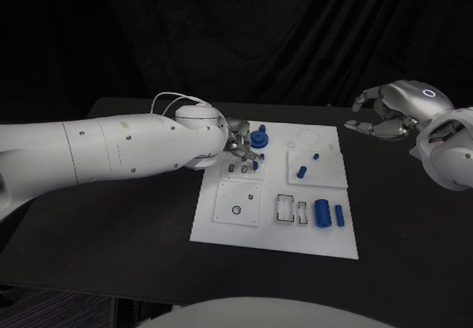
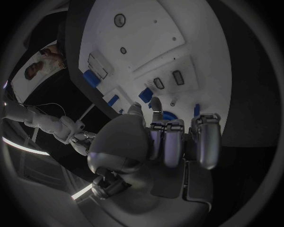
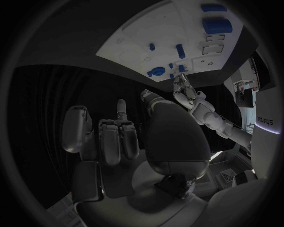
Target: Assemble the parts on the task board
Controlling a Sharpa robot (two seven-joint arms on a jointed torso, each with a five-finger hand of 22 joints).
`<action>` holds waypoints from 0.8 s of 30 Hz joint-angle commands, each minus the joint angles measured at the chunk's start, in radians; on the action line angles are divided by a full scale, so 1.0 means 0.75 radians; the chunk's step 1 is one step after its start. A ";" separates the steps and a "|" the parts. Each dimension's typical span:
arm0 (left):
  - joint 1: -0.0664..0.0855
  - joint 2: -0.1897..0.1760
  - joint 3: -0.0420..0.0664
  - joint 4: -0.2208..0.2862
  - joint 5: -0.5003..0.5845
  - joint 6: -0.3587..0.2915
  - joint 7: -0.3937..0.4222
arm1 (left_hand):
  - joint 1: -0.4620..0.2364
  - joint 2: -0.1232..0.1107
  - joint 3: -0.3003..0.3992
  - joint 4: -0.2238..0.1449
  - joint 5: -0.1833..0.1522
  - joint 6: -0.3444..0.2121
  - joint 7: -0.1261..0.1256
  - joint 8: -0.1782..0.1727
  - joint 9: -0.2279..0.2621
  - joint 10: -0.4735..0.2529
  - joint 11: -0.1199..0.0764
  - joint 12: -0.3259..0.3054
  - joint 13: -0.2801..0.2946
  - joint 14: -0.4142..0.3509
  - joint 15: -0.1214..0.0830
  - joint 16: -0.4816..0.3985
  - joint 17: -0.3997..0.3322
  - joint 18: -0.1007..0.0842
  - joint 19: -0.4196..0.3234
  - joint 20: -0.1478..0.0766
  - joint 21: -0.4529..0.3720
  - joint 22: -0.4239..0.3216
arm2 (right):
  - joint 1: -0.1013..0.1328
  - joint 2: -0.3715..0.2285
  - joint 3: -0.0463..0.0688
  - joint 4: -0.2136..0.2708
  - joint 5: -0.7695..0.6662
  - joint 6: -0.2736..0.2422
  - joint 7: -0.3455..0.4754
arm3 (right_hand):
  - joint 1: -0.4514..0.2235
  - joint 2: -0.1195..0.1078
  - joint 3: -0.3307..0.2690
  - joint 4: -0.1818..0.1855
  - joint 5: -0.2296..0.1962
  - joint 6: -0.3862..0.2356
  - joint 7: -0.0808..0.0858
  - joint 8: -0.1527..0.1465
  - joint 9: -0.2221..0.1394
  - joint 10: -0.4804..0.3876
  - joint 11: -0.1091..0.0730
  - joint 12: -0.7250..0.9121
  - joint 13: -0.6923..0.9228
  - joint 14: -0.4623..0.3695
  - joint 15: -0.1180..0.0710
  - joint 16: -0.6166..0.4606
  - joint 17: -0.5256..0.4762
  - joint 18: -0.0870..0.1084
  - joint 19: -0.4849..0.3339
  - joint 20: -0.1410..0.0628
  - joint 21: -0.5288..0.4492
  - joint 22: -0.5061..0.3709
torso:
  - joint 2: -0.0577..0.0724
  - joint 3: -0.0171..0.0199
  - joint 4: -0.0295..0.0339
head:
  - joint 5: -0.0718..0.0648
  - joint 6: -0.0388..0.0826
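The white task board [image 1: 276,235] lies mid-table. A blue round part [image 1: 259,140] stands near its far edge, with a small blue peg [image 1: 255,165] just in front. My left hand [image 1: 237,146] hovers at that corner, fingers stretched toward the small peg; I see nothing held in the hand [image 2: 172,142]. A blue cylinder [image 1: 322,212] and a thinner blue bar [image 1: 339,215] lie at the board's near right. My right hand [image 1: 391,112] hangs above the table's far right, off the board, fingers loosely curved and empty [image 3: 148,132].
Two more small blue pegs [image 1: 300,169] [image 1: 315,156] stand on the right half of the board. Rectangular slots [image 1: 285,207] and a round hole [image 1: 237,209] mark the near half. Bare black table [image 1: 107,238] surrounds the board.
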 commanded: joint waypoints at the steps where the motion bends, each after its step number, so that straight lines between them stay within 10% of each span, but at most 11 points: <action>1: -0.004 0.006 0.001 0.000 -0.006 -0.001 0.041 | 0.003 0.011 0.008 0.002 0.008 0.001 0.004 -0.023 -0.006 0.139 -0.004 0.002 0.348 0.139 0.006 0.003 0.351 -0.009 -0.005 -0.003 -0.010 0.077 | -0.004 0.001 0.001 -0.003 -0.004 0.010 -0.030 | 0.006 0.010 -0.010 0.001 0.007 0.012 0.003 0.008 -0.001 0.139 0.008 0.004 0.351 0.141 0.004 0.004 0.351 0.009 -0.007 -0.001 -0.007 0.229 | -0.001 0.0004 -0.0002 | 0.000 -0.005; 24: -0.021 0.046 0.001 -0.034 -0.006 0.029 0.064 | -0.006 0.016 0.017 0.003 0.010 0.015 0.010 -0.073 -0.017 0.139 0.001 0.002 0.348 0.139 0.011 0.003 0.351 -0.006 -0.015 0.002 -0.022 0.065 | -0.006 0.010 0.001 -0.012 -0.004 0.023 -0.038 | 0.005 0.011 -0.012 0.002 0.006 0.016 0.003 0.009 -0.001 0.139 0.008 0.004 0.351 0.141 0.004 0.004 0.351 0.010 -0.011 -0.001 -0.013 0.227 | 0.000 0.0015 0.0000 | -0.008 -0.020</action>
